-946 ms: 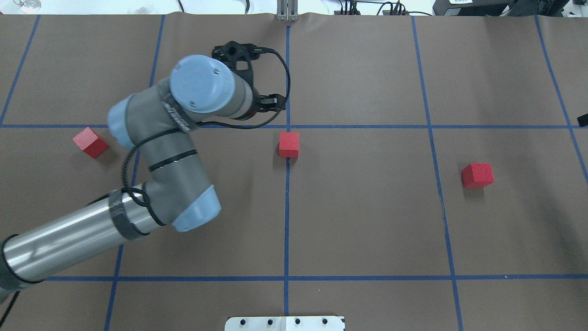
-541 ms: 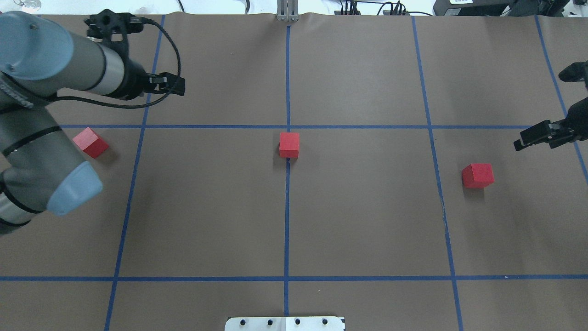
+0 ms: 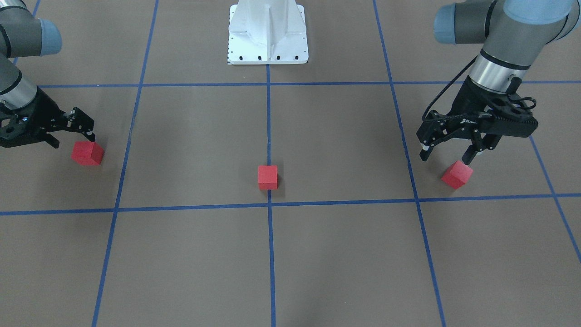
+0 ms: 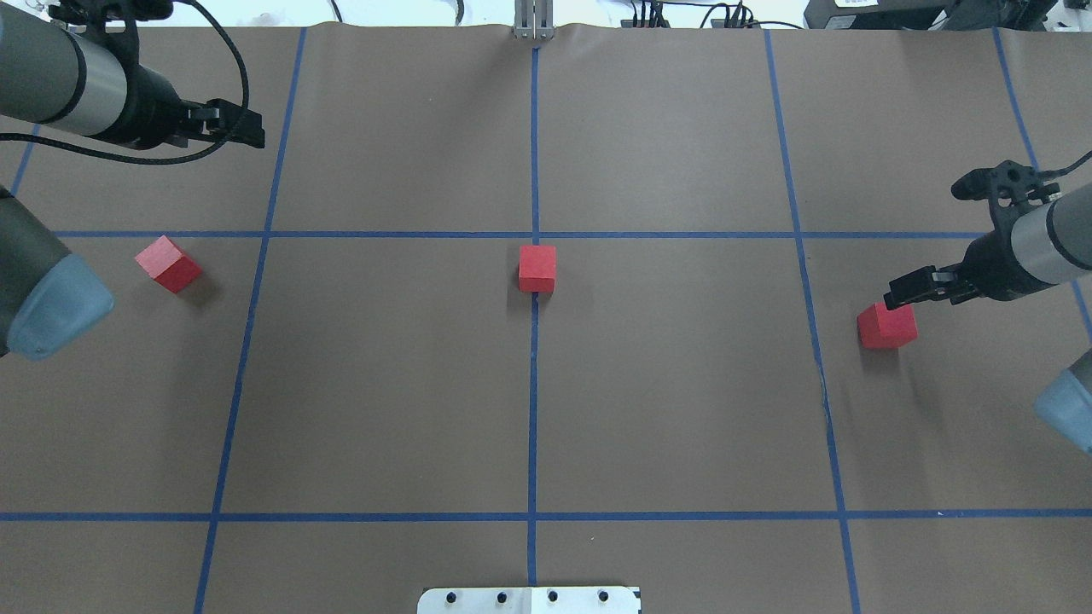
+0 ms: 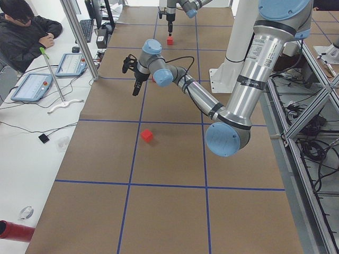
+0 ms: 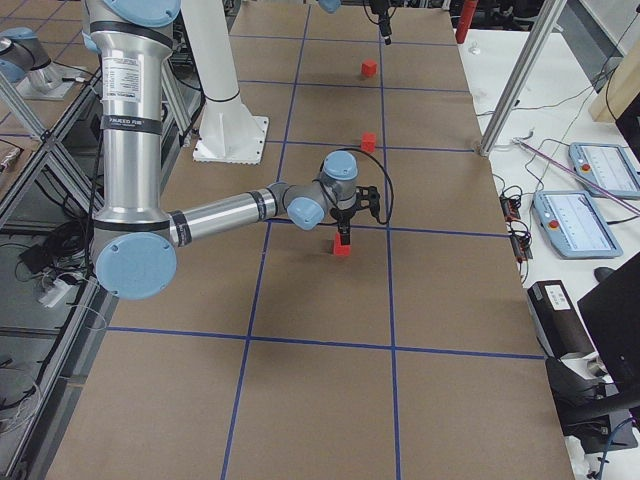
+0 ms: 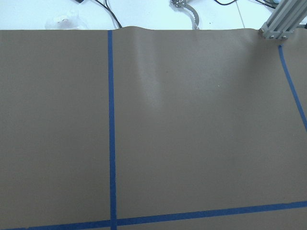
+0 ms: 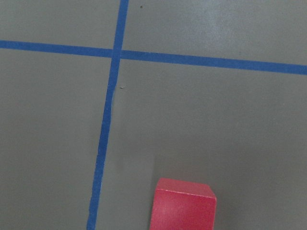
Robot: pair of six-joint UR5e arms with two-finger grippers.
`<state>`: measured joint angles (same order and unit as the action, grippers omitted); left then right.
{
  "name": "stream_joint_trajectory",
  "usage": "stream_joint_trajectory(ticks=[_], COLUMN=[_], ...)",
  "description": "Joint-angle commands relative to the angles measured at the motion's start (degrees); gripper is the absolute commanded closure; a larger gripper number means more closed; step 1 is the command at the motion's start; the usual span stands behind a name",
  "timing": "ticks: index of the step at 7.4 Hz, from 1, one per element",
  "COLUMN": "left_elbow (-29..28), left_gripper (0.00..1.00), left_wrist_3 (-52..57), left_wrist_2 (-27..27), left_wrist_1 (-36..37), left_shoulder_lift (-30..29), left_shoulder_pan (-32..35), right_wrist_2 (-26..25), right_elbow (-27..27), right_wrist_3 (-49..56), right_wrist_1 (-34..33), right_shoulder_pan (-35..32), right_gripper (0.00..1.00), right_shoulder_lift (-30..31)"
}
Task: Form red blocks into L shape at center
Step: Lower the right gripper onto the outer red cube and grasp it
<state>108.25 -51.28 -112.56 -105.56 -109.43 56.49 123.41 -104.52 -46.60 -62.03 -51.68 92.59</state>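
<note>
Three red blocks lie on the brown gridded paper. The middle block (image 4: 537, 269) (image 3: 268, 177) sits on the tape line just on the robot's side of the center crossing (image 4: 535, 234) (image 3: 268, 204). My left gripper (image 3: 446, 159) (image 4: 247, 132) hangs open, raised above the table near the left block (image 3: 457, 175) (image 4: 168, 264); the left wrist view shows paper, tape and the far table edge. My right gripper (image 3: 74, 141) (image 4: 896, 298) is open, low and close beside the right block (image 4: 887, 326) (image 3: 87, 153), which shows at the bottom edge of the right wrist view (image 8: 183, 203).
The white robot base plate (image 3: 268, 41) (image 4: 529, 599) stands at the near edge. A metal post (image 4: 533, 21) rises at the far edge. A person (image 5: 26, 26) sits at a side desk with tablets (image 5: 32, 87).
My left arm has swung from near the center out to the far left. My right arm has come in from the right edge down to the right block. The blocks have not moved.
</note>
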Motion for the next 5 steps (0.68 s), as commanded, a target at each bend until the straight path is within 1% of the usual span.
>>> stream_joint_trajectory(ticks=[1,3,5], left_elbow=[-0.1,-0.1,-0.4], left_gripper=[0.01,0.01,0.01], left_wrist_3=[0.0,-0.1,-0.1], left_wrist_2=[-0.2,-0.2,-0.2], left_wrist_1=[-0.4,-0.4,-0.4], left_shoulder_lift=[0.3,0.3,0.3], left_shoulder_pan=[0.1,0.2,0.1], right_wrist_2=[-0.3,-0.1,-0.1], right_elbow=[2.9,5.1,5.3], right_wrist_3=[0.1,0.2,-0.2], right_wrist_1=[0.3,0.2,0.2], right_shoulder_pan=[0.6,1.7,2.7], right_gripper=[0.01,0.01,0.01], right_shoulder_lift=[0.0,-0.7,-1.1])
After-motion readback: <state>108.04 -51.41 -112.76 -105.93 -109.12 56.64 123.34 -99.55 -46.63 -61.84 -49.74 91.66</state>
